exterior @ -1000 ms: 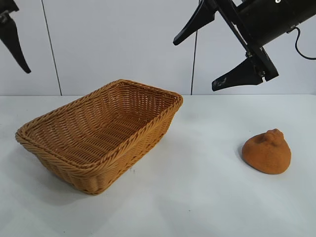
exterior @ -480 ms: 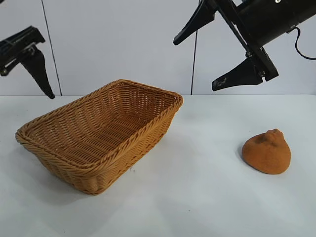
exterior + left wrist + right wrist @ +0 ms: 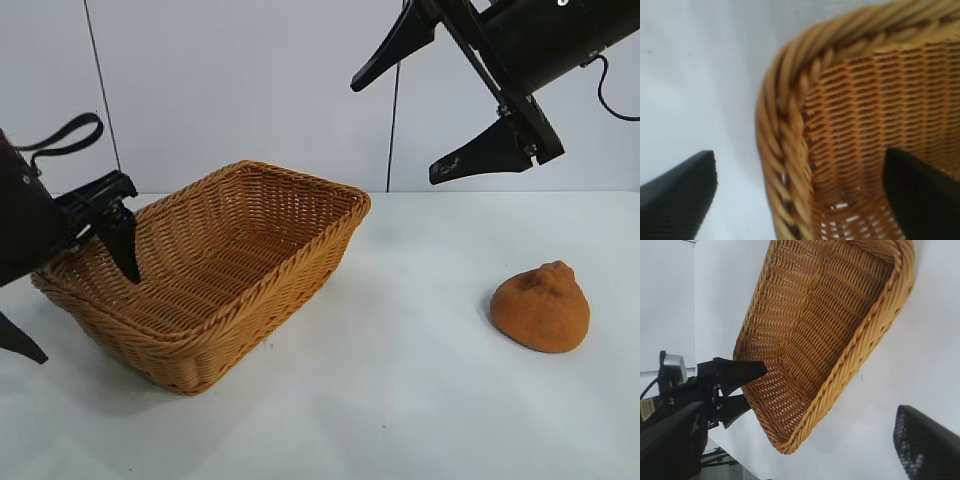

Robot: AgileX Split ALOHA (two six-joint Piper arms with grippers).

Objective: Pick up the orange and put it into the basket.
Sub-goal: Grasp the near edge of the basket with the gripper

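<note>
On the surface (image 3: 400,400) at the right, the orange (image 3: 541,307) sits untouched, well apart from the basket (image 3: 300,260), so I judge the pick-up step has not begun. My right gripper (image 3: 440,100) hangs high above and behind the gap between orange and basket, fingers spread wide and holding nothing. My left gripper (image 3: 70,290) is low at the basket's near-left corner, fingers released and straddling the braided rim: one inside the weave, the other outside over the surface. It grips nothing; I take it as a brace for the basket. Next I need to close the left gripper on the basket's rim.
</note>
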